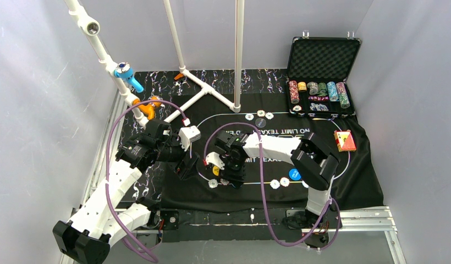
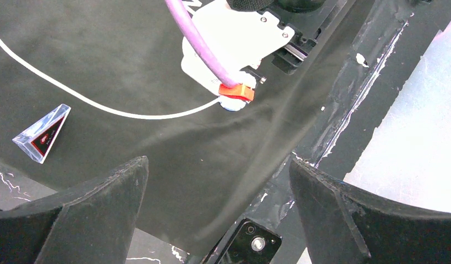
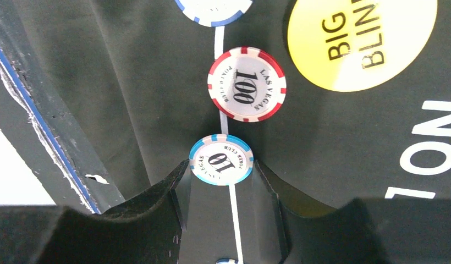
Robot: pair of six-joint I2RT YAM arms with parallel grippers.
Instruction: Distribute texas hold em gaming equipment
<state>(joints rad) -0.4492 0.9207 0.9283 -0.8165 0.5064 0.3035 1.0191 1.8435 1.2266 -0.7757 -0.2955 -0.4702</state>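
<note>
My right gripper (image 3: 221,169) is shut on a blue-edged "10" poker chip (image 3: 221,159), held flat by its rim just over the mat's white oval line. Beyond it on the line lie a red-edged "100" chip (image 3: 246,83) and another blue-edged chip (image 3: 212,6). The yellow "BIG BLIND" disc (image 3: 361,38) lies to their right. In the top view this gripper (image 1: 224,179) is at the near-left of the oval, by the yellow disc (image 1: 216,170). My left gripper (image 2: 218,162) hangs open and empty over the mat's near-left edge. A red-backed card stack (image 1: 345,140) lies at the right.
The open black case (image 1: 322,55) with chip rows stands at the back right. A blue disc (image 1: 294,174) and pale chips (image 1: 274,183) sit near the right arm's base, and more chips (image 1: 248,116) at the oval's far side. A small clear triangular piece (image 2: 42,132) lies on the mat. White pipe frame (image 1: 204,88) stands at the back.
</note>
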